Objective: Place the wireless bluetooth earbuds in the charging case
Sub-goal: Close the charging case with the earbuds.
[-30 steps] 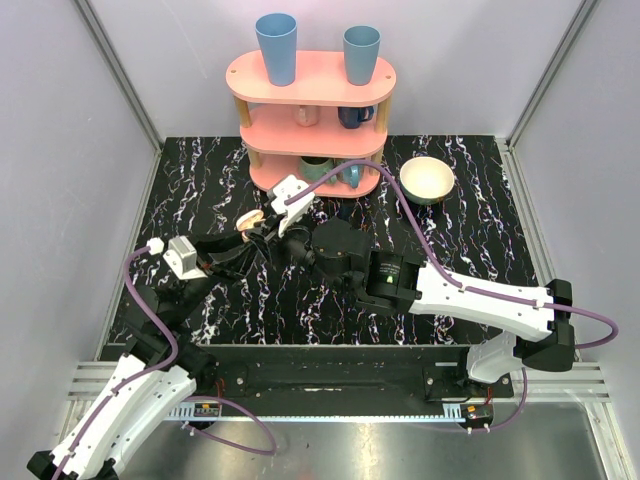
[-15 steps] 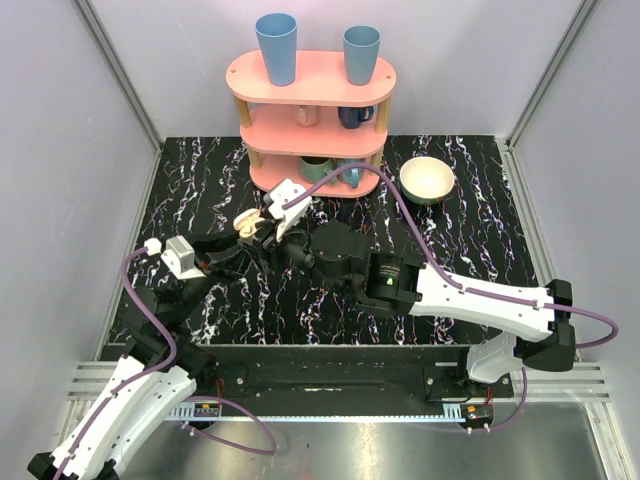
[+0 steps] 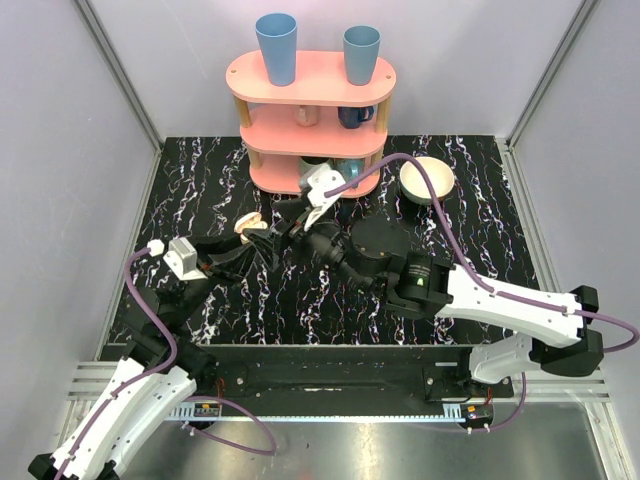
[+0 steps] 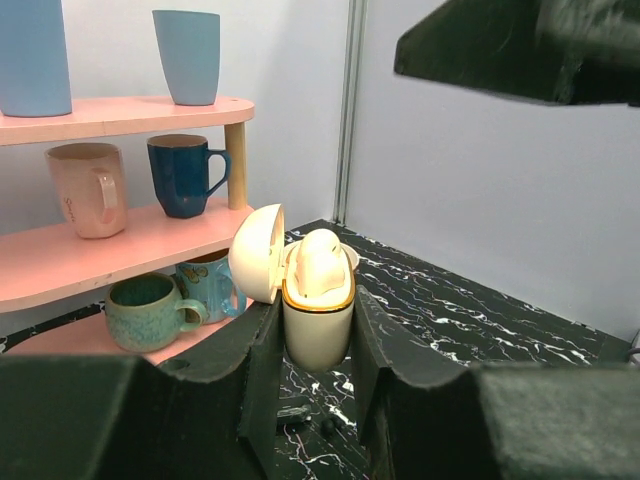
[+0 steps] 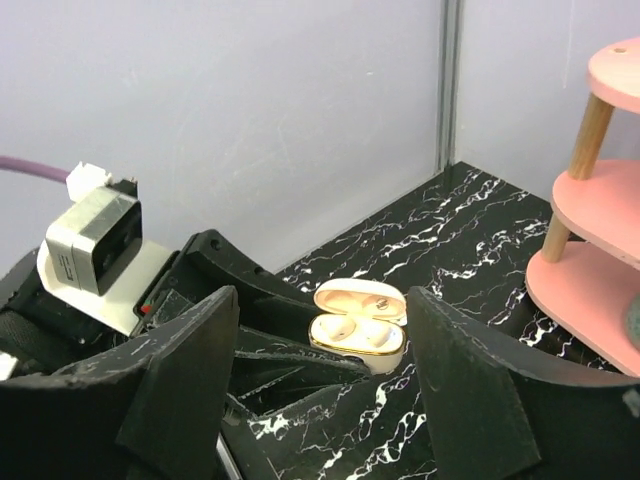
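Note:
My left gripper is shut on the charging case, a small cream case with a gold rim, held upright above the table with its lid swung open. An off-white earbud stands up out of the case's top. In the right wrist view the charging case shows two wireless bluetooth earbuds, one beside the other, lying in its hollows. My right gripper is open and holds nothing; it stands just right of the case. From above, my right gripper faces my left gripper.
A pink three-tier shelf with blue cups and mugs stands at the back, close behind the right wrist. A cream bowl sits to its right. Small dark bits lie on the black marbled table under the case.
My right gripper has opened and drawn back to the right, away from the case. The left gripper has kept the case where it was.

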`<action>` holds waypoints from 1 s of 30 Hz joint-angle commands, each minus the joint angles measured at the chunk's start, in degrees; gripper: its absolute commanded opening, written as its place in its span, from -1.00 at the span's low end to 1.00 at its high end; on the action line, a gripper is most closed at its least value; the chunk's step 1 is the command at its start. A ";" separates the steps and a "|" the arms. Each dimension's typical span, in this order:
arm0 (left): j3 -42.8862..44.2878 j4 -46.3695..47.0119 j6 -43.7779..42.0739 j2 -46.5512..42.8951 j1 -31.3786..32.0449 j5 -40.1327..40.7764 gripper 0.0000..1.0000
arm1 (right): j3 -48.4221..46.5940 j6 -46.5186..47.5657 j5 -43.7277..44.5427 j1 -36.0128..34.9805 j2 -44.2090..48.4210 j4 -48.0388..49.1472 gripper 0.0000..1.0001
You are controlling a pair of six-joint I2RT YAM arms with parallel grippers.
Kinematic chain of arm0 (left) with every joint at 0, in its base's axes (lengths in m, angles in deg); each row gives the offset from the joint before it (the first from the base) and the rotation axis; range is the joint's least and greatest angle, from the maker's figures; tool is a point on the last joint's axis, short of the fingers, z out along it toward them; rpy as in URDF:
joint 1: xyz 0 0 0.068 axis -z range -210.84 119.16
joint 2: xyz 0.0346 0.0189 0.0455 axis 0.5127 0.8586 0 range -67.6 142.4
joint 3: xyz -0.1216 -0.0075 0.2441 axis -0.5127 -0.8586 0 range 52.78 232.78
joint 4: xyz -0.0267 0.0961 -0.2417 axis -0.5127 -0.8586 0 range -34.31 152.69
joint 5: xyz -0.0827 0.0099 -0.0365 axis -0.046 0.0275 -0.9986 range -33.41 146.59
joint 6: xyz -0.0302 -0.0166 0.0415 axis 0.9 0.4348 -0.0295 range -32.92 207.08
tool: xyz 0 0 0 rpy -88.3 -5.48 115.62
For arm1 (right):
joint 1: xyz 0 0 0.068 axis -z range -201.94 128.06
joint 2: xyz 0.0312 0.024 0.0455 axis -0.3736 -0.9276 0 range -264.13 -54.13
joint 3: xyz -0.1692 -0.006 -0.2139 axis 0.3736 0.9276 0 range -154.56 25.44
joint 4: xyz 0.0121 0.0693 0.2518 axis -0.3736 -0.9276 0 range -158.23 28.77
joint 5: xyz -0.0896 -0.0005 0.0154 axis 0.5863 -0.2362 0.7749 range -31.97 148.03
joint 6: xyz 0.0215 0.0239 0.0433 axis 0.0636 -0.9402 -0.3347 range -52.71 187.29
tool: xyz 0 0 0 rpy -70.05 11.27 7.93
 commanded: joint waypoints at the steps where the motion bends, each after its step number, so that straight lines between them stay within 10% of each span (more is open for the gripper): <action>1: 0.27 1.18 -0.50 -0.74 -0.01 -0.73 -1.00 | 1.51 -1.63 5.41 -0.06 2.67 4.84 0.55; 14: 2.28 -1.63 -1.29 0.13 -0.01 -4.77 -1.00 | 4.76 -7.96 24.94 2.57 4.51 2.91 0.79; 30: 3.61 -2.16 -2.08 1.72 -0.01 -7.32 -1.00 | -7.89 -19.56 -9.05 20.76 -1.18 -23.79 0.88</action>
